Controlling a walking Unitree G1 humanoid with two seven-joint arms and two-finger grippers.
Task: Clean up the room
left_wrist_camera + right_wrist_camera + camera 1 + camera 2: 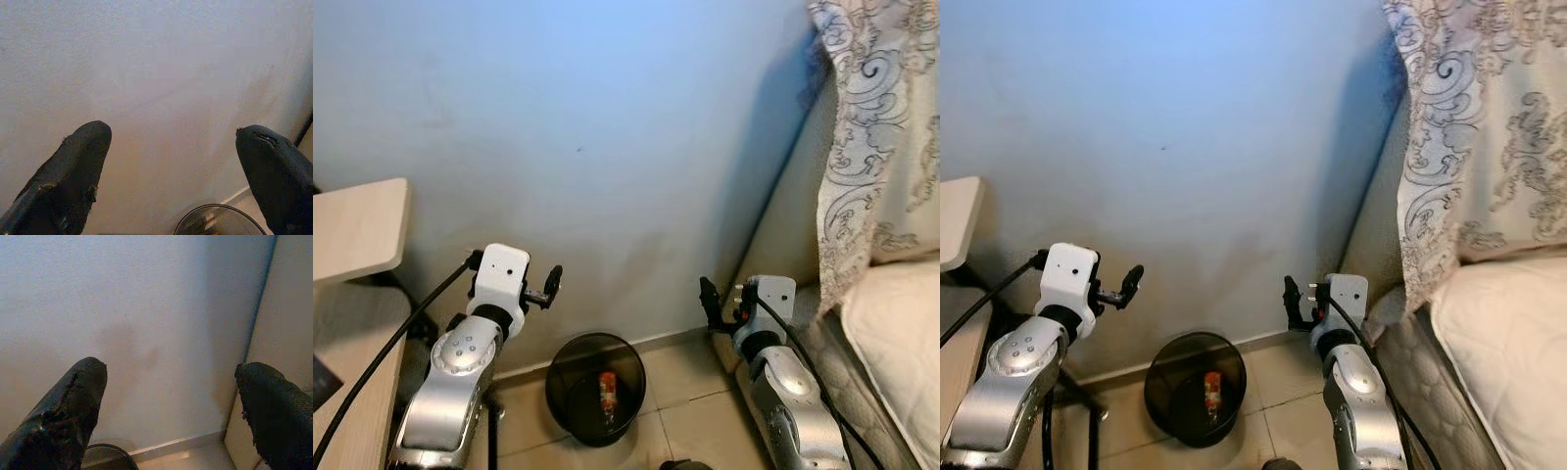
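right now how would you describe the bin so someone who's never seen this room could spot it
Start at the plain pale blue wall straight ahead and drop to its base, where the beige tiled floor begins. There, between the wooden desk and the bed with a patterned curtain, stands a small round black mesh wastebasket. It is the only dark round thing on the floor, with a red item inside.

My arms [460,377] are brushed silver metal with glossy white plastic wrist housings. My left gripper [171,171] and right gripper [171,406] have matt black rubbery fingers, scuffed and rough at the tips. Wall [607,147] matt painted plaster, smudged low. Bin [595,388] dark see-through plastic. Floor tiles [690,382] smooth, slightly glossy. Curtain [881,147] patterned cloth. Mattress [901,343] quilted fabric. Table [357,230] pale matt wood.
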